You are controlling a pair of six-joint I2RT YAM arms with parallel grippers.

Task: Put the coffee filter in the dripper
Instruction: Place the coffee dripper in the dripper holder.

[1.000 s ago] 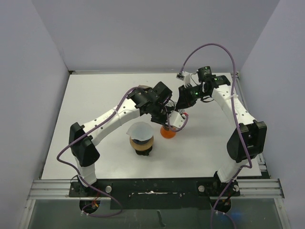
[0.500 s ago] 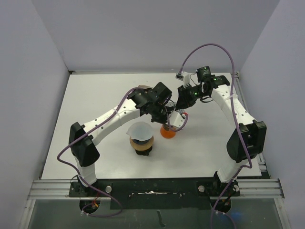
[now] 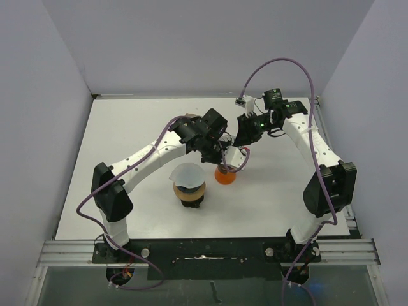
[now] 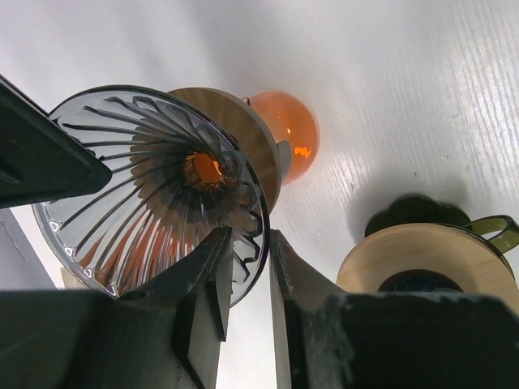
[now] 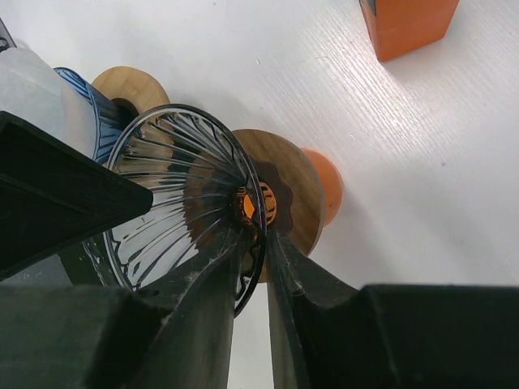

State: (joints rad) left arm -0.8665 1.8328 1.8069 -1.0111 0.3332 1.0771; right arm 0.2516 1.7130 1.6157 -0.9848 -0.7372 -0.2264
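A clear ribbed glass dripper with a wooden collar stands tilted on an orange glass base at mid-table. My left gripper is shut on the dripper's rim, one finger inside the cone and one outside. My right gripper straddles the same rim from the other side, its jaws a sliver apart from the glass. Both grippers meet over the base, the left beside the right. The white paper coffee filter sits open in a second, dark dripper to the left.
An orange block lies on the white table beyond the dripper. The second dripper's wooden collar and dark handle sit close beside the left fingers. The table's side walls rise left and right.
The left jaws have narrowed onto the dripper's rim while the right jaws have eased slightly apart. Both arms and the dripper have hardly shifted.
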